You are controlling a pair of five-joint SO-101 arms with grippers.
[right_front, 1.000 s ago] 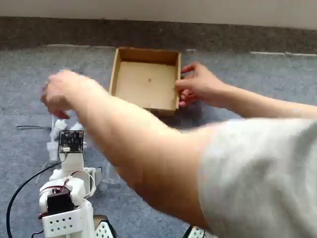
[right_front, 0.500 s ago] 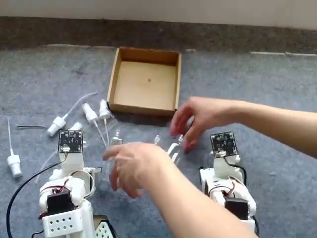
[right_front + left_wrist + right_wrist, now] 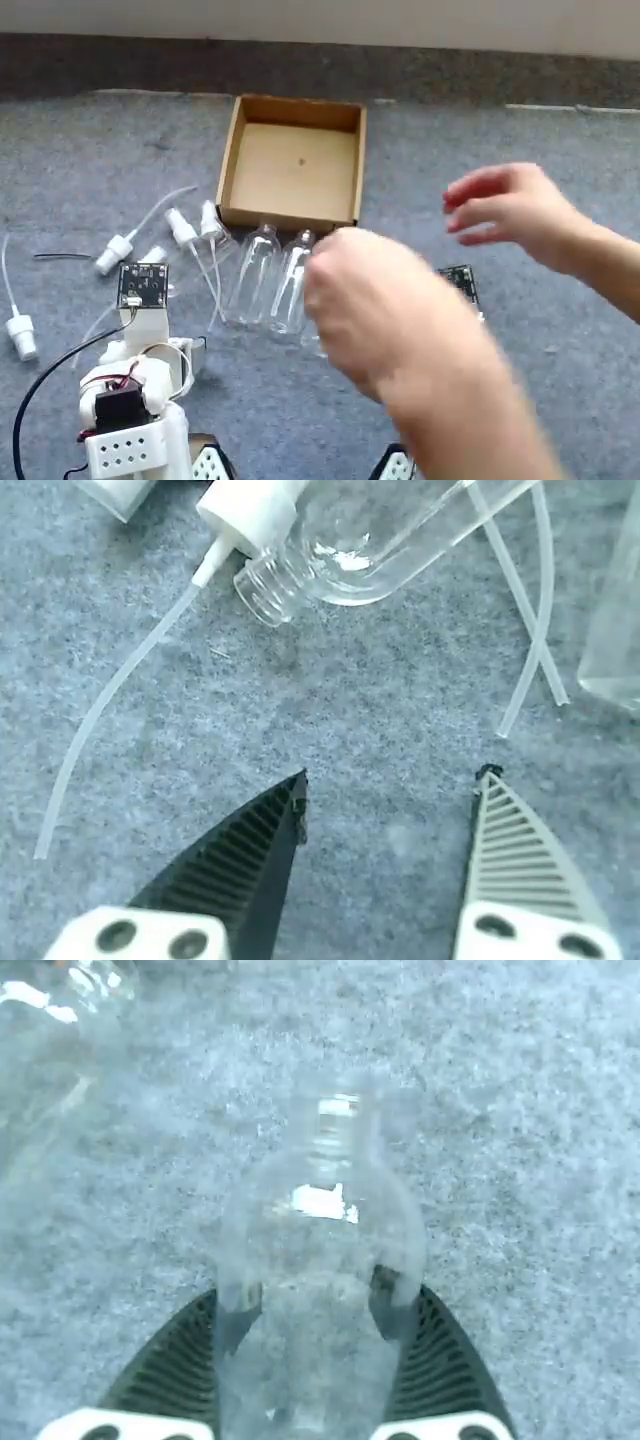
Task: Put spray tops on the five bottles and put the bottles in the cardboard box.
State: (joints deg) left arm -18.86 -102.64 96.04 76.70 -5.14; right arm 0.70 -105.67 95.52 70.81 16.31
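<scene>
1. The grey, felt-textured desk (image 3: 560,150) has a person's hands (image 3: 385,310) over it. Judged a pre-start moment, with nothing capped.
2. The shallow cardboard box (image 3: 296,170) is empty.
3. Clear, rigid bottles (image 3: 250,285) lie just in front of the box. One bottle (image 3: 325,1220) is held between the closed fingers of the right end effector (image 3: 312,1290).
4. White spray tops (image 3: 182,228) with thin, bendy tubes lie beside the bottles. The left end effector (image 3: 393,775) gapes wide and empty. The next move calls for threading a tube into a neck.

1. The near hand (image 3: 370,300), which was low over the carpet half a second ago, has come up toward the camera and now covers most of one arm.
2. The far hand (image 3: 510,210) has drawn back to the right of the cardboard box (image 3: 290,218).
3. A clear bottle (image 3: 255,272) and a second bottle (image 3: 292,278) now lie side by side, with their necks toward the box.
4. The far-left spray top (image 3: 18,335) has shifted slightly outward.
</scene>
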